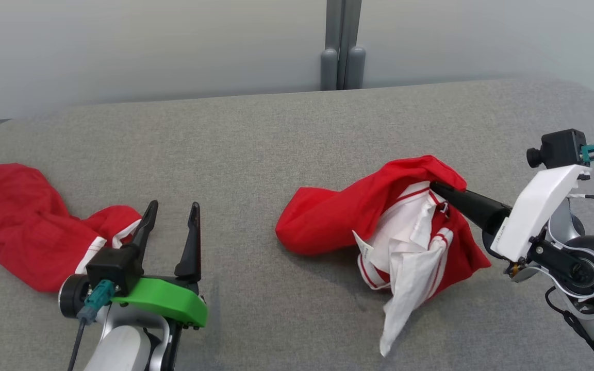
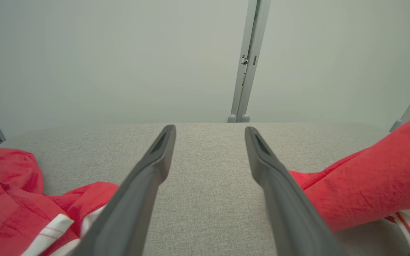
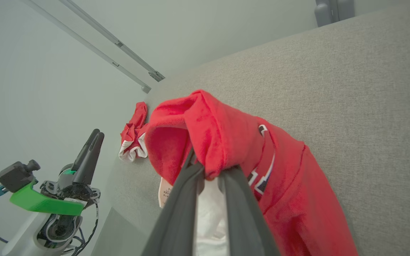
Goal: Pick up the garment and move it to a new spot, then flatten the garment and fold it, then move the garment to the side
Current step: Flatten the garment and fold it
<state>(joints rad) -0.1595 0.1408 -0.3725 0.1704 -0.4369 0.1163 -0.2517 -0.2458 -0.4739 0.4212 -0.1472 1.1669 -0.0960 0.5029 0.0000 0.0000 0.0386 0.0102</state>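
The garment (image 1: 328,216), bunched right of the middle of the bench (image 1: 256,134), is pinched at an upper fold by the right hand (image 1: 437,188), presumably for lifting. The left hand (image 1: 173,208) is held wide and empty.

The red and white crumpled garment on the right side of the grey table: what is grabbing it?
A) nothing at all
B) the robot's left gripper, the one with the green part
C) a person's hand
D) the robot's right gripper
D: the right gripper has its two dark fingers pinched shut on a fold of the red and white crumpled garment, while the left gripper stands open over the grey fabric table, apart from that garment.
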